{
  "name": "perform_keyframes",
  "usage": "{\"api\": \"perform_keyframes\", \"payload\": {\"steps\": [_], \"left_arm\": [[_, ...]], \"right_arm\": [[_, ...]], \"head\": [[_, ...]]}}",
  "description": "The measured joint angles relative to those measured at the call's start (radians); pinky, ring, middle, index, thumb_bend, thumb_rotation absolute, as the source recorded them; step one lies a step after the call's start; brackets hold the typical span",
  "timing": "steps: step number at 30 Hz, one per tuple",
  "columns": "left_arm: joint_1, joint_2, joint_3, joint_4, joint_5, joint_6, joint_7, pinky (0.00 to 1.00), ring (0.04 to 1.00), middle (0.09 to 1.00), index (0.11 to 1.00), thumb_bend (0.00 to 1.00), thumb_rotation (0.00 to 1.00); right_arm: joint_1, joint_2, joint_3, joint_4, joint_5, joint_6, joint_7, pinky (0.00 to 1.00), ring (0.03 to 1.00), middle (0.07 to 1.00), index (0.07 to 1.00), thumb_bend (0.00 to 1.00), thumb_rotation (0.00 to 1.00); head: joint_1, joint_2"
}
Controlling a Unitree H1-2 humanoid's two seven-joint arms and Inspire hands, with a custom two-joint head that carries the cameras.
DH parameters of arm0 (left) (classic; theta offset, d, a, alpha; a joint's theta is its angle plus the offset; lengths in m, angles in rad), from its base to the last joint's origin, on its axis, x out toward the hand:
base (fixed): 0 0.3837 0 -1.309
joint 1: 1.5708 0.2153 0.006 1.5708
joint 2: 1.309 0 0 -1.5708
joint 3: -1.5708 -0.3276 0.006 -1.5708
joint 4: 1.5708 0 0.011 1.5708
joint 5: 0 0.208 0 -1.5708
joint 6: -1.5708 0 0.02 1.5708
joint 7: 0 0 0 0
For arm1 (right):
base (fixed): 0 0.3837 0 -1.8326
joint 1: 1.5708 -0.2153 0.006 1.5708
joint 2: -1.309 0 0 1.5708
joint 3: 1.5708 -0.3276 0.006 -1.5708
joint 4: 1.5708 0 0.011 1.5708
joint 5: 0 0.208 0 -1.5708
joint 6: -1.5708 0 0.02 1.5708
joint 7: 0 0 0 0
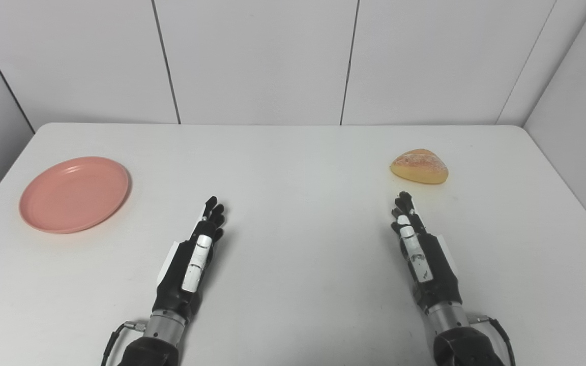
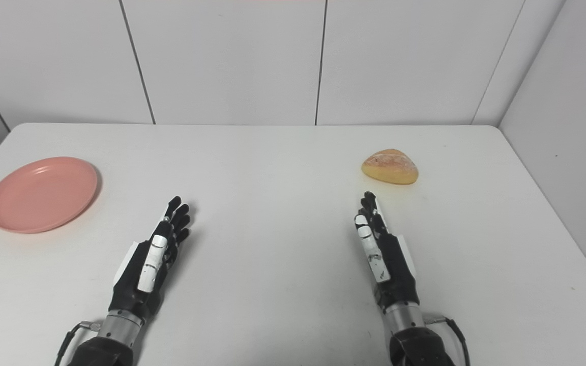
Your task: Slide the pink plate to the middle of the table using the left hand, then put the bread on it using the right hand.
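The pink plate is seen at the left of the frame, lying flat on the white table close to the table's left edge, and nothing is carried on it. The bread, a rounded golden loaf with a paler crusted top, is found at the right of the frame, resting on the table surface, well apart from the plate. The middle of the table between them is left bare.

The left hand is shown in the lower left-centre of the frame, extended forward with its fingers straight and held side by side, and nothing is grasped by it. It is placed to the right of the plate and is not in contact with it. The right hand is shown in the lower right-centre, likewise stretched out with fingers straight and nothing held; its fingertips are pointed towards the bread and lie near it, with a gap visible between them.

White wall panels are seen behind the table.
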Motion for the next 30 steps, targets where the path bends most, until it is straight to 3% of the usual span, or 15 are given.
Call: {"api": "perform_keyframes", "payload": {"steps": [2,9,11,13,17,30], "left_arm": [[0.0,0.0,0.0,0.0,0.0,0.0,0.0,1.0,1.0,1.0,1.0,0.61,1.0],[0.0,-0.005,-0.017,0.0,0.027,0.0,0.01,1.0,1.0,1.0,1.0,0.66,1.0],[0.0,-0.01,-0.029,0.007,0.058,-0.002,0.022,1.0,1.0,1.0,1.0,0.67,1.0],[0.0,-0.023,-0.041,0.013,0.083,-0.008,0.039,1.0,1.0,1.0,1.0,0.68,1.0],[-0.001,-0.05,-0.061,0.036,0.123,-0.038,0.07,1.0,1.0,1.0,1.0,0.65,1.0],[-0.022,-0.083,-0.068,0.088,0.152,-0.124,0.088,1.0,1.0,1.0,1.0,0.62,1.0]], "right_arm": [[0.0,0.0,0.0,0.0,0.0,-0.001,0.0,1.0,1.0,1.0,1.0,0.64,0.89],[-0.001,-0.011,-0.007,0.004,0.036,-0.002,0.025,1.0,1.0,1.0,1.0,0.61,0.87],[-0.003,-0.023,-0.013,0.008,0.046,-0.006,0.037,1.0,1.0,1.0,1.0,0.6,0.88],[-0.007,-0.039,-0.023,0.017,0.05,-0.026,0.044,1.0,1.0,1.0,1.0,0.59,0.89],[-0.036,-0.073,-0.054,0.069,0.096,-0.082,0.07,1.0,1.0,1.0,1.0,0.58,0.89],[-0.048,-0.094,-0.074,0.11,0.118,-0.12,0.088,1.0,1.0,1.0,1.0,0.52,0.94]], "head": [[0.0,0.0],[0.117,-0.029],[0.198,-0.055],[0.206,-0.058],[0.327,-0.104],[0.353,-0.161]]}}
